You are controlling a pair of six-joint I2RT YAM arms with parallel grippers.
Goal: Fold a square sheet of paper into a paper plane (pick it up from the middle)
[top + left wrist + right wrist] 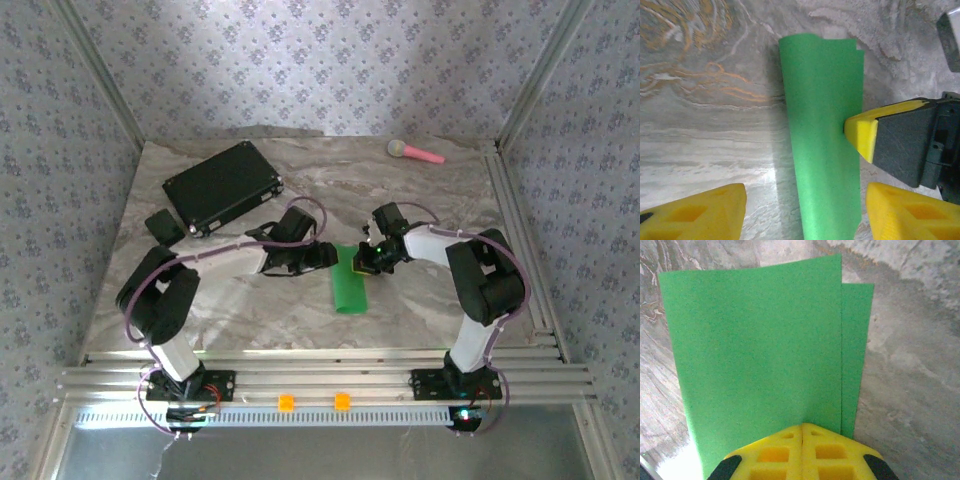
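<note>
Bare table (pixel 300 325) is lying open on the near side of the green sheet (pixel 350 285), while the black case (pixel 222 184) is crowding the far left.

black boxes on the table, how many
2: the large black case at the far left, and a small black box by its near left corner. Others may be hidden.

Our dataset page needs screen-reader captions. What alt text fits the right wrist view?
Folded green paper lies on a marble table, with a second layer showing along its right side. The yellow right hand, shut, meets the paper's near edge at bottom centre.
</note>
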